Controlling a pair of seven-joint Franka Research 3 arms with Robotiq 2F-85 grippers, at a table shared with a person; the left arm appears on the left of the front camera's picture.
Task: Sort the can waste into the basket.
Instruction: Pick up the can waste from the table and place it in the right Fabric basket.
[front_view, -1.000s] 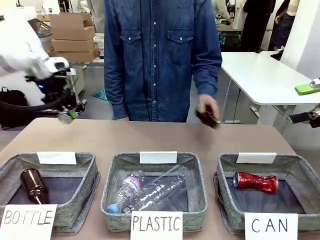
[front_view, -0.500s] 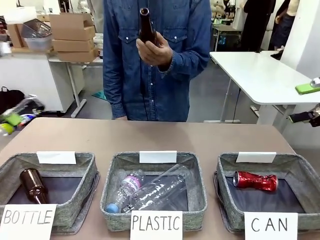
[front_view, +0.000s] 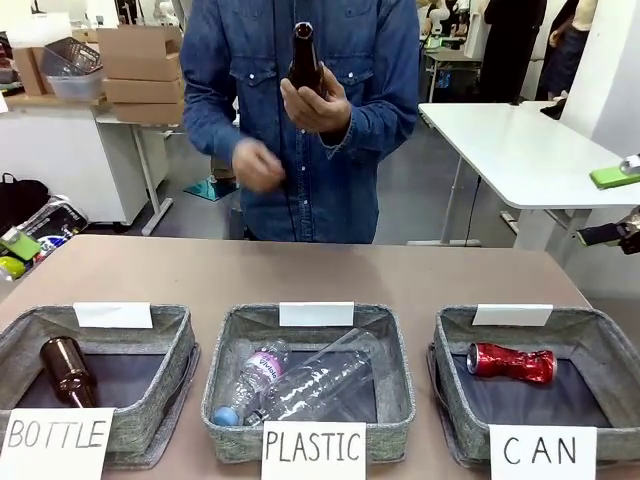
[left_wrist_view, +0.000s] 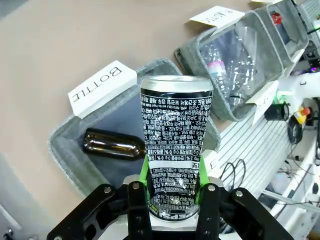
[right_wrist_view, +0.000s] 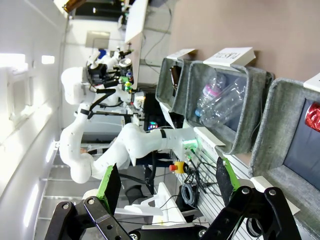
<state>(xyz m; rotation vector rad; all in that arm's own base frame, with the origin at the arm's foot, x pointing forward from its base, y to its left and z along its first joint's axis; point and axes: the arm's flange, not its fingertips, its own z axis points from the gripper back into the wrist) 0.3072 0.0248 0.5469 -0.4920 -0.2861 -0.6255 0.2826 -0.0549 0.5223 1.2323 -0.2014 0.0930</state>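
One red can (front_view: 510, 363) lies in the CAN basket (front_view: 600, 340), the left gripper (left_wrist_view: 173, 174) squeezes the black and silver can (left_wrist_view: 176, 135) (well away from that basket), so next I think it must carry it across and let go, while the right gripper (right_wrist_view: 167, 175) is wide open and empty.

red can (front_view: 511, 363) in basket (front_view: 585, 318), room beside it

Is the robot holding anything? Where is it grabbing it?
Yes. The left gripper pinches the black and silver can by its lower half, one green pad on each side. The right gripper is open and empty.
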